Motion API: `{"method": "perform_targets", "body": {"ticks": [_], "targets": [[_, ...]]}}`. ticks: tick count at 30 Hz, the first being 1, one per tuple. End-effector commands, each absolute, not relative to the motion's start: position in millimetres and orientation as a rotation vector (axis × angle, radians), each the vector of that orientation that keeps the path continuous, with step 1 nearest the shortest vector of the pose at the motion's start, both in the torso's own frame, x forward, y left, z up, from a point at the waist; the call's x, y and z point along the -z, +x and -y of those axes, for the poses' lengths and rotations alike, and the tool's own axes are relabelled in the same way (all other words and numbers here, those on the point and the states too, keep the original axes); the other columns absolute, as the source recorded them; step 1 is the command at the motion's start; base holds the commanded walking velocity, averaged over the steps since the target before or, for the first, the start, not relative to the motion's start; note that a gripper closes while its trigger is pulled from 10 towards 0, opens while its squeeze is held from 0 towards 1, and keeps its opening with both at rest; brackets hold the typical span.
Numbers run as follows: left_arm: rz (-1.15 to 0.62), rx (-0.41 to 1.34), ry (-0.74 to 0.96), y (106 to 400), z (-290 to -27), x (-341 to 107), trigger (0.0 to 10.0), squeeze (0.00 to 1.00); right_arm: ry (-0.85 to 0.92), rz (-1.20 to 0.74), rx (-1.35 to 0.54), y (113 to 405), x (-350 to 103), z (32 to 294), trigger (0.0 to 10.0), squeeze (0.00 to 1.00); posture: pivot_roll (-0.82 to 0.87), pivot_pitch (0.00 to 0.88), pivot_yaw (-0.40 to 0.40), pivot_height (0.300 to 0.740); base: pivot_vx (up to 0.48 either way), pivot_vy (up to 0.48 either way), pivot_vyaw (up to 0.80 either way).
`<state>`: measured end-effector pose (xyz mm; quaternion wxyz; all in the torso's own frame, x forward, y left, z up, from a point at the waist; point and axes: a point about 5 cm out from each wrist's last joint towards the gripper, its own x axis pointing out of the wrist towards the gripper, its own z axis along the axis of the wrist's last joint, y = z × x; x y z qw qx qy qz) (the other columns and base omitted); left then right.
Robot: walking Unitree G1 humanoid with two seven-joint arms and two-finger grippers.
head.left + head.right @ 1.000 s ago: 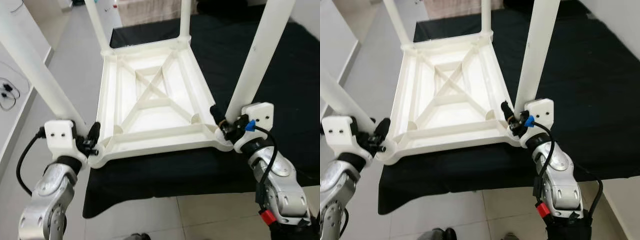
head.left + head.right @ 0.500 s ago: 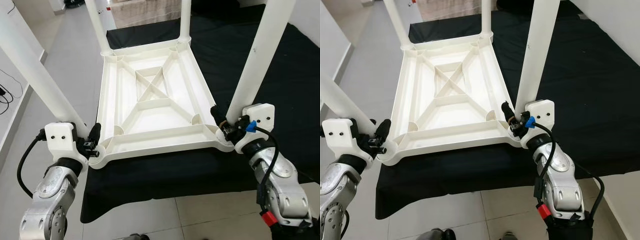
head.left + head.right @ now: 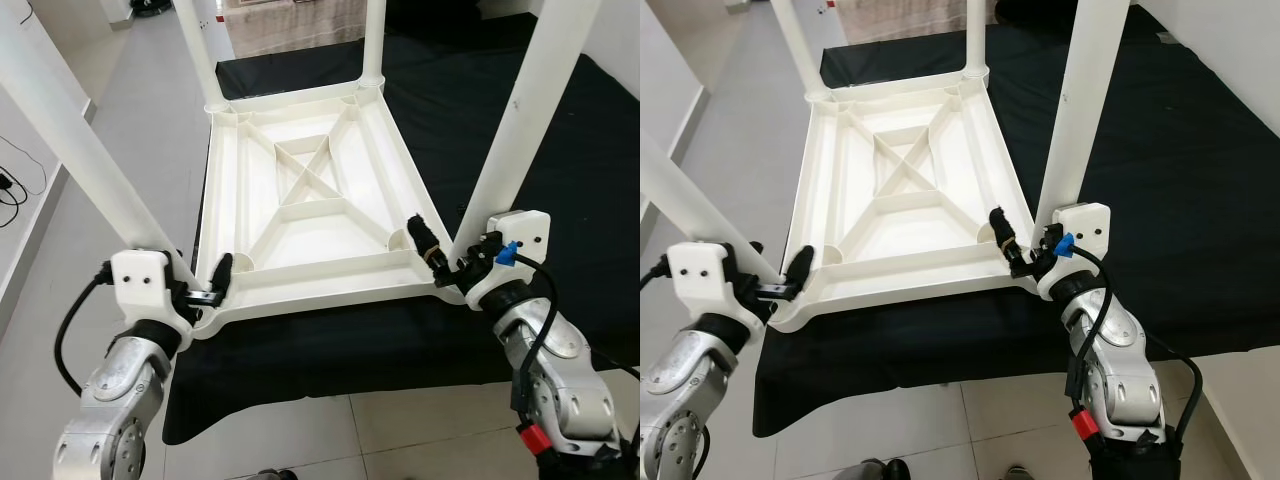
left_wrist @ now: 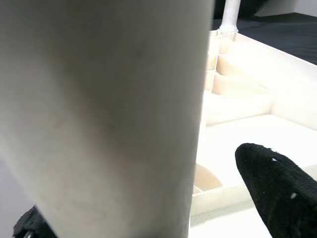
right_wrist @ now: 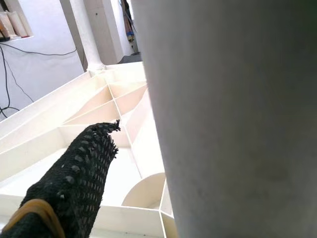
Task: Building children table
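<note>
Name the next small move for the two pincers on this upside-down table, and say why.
Probably lift both sides together and start turning the table upright. It lies upside down on the black cloth with all four legs fitted. The left pincer straddles the near left leg at its base, and the right pincer straddles the near right leg.

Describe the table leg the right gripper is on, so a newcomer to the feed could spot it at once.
An upturned white table lies on a black cloth, its ribbed underside up and four legs pointing upward. Go to the near corner on the robot's right: that leg rises there, with the right gripper around its base. Unlike the other near leg, it shows against the cloth, not the floor.
</note>
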<state>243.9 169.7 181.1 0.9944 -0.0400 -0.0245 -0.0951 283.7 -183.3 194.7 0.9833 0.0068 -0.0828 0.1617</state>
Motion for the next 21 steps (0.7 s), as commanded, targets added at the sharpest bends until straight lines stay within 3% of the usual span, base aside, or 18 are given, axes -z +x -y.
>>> {"method": "perform_targets", "body": {"ticks": [1,12,21], "targets": [[-0.02,0.417,-0.153,236.3,-133.5,-170.4,10.0,1.0,0.064,0.114,-0.52,278.6,-182.6,152.4,10.0,1.0,-0.01,0.22,0.101,0.74,0.0,0.0,0.0],[-0.111,0.355,-0.184,187.9,-145.7,-149.7,10.0,1.0,0.061,0.079,-0.503,261.6,-169.2,175.6,10.0,1.0,-0.01,0.228,0.105,0.74,0.0,0.0,0.0],[-0.095,0.329,-0.174,183.3,-149.1,-151.7,10.0,1.0,0.09,0.088,-0.515,257.0,-167.1,175.4,10.0,1.0,0.0,0.225,0.101,0.74,0.0,0.0,0.0]]}}
